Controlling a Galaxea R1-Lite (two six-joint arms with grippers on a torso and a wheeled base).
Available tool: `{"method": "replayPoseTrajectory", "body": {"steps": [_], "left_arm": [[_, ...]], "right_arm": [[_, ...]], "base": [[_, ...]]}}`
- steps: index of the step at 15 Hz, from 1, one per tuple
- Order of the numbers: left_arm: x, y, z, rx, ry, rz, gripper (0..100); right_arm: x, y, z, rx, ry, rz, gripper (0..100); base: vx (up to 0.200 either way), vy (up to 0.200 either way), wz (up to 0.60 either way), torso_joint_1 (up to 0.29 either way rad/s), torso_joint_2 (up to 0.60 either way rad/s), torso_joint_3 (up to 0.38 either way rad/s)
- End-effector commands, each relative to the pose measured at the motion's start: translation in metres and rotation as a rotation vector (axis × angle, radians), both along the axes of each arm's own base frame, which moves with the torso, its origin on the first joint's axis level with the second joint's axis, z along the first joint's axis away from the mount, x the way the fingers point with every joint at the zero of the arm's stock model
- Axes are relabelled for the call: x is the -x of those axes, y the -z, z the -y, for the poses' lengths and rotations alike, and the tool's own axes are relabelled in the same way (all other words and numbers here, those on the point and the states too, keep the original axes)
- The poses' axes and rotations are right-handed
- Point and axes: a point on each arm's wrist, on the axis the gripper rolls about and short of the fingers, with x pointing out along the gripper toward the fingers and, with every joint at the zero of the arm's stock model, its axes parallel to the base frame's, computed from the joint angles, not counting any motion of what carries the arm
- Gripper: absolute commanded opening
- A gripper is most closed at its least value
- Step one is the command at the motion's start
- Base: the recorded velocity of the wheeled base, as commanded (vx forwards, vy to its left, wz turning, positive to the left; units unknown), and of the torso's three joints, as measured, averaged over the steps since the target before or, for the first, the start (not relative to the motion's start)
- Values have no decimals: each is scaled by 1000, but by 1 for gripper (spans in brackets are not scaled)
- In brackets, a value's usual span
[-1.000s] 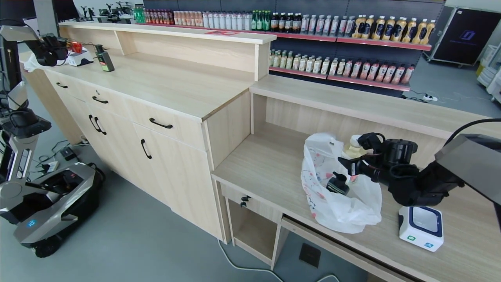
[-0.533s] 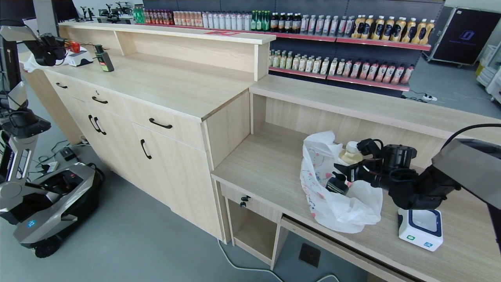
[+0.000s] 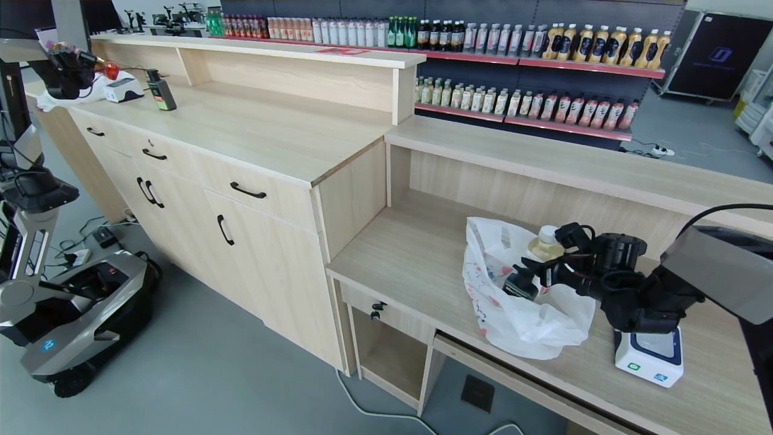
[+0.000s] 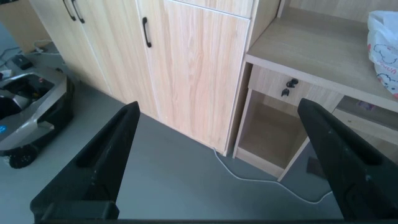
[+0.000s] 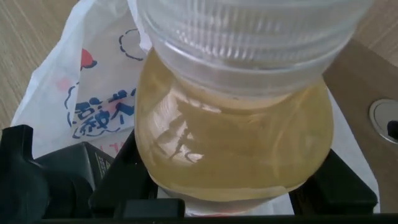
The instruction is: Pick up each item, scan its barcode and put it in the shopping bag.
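Observation:
My right gripper (image 3: 539,267) is shut on a bottle of pale yellow drink (image 3: 544,247) with a white cap, held tilted over the mouth of the white printed shopping bag (image 3: 519,314) on the low counter. The right wrist view shows the bottle (image 5: 236,124) close up, with the bag (image 5: 93,93) beneath it. A dark item (image 3: 520,284) lies inside the bag. The white barcode scanner (image 3: 650,357) stands on the counter just right of the bag. My left gripper (image 4: 217,168) hangs open over the grey floor, holding nothing, with the bag (image 4: 385,37) far off.
The bag rests on the low wooden counter (image 3: 416,254), beside a taller cabinet run (image 3: 241,133). Shelves of drink bottles (image 3: 519,103) line the back wall. Another wheeled robot (image 3: 66,308) stands on the floor at the left.
My right gripper has sunk with the bottle, closer to the bag's mouth. The bag's rim has shifted a little.

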Motion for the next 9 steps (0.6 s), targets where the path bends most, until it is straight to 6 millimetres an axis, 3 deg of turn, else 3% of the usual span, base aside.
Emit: {"method": "replayPoseTrajectory", "body": {"steps": [1,9], "left_arm": [[0,0,0,0,0,1,100],[0,0,0,0,0,0,100]], "right_arm": [[-3,14,1,-1,-1,-17,0],[-3,28,14,6,-20,-12,0]], "base": [[0,0,0,0,0,0],[0,0,0,0,0,0]]}}
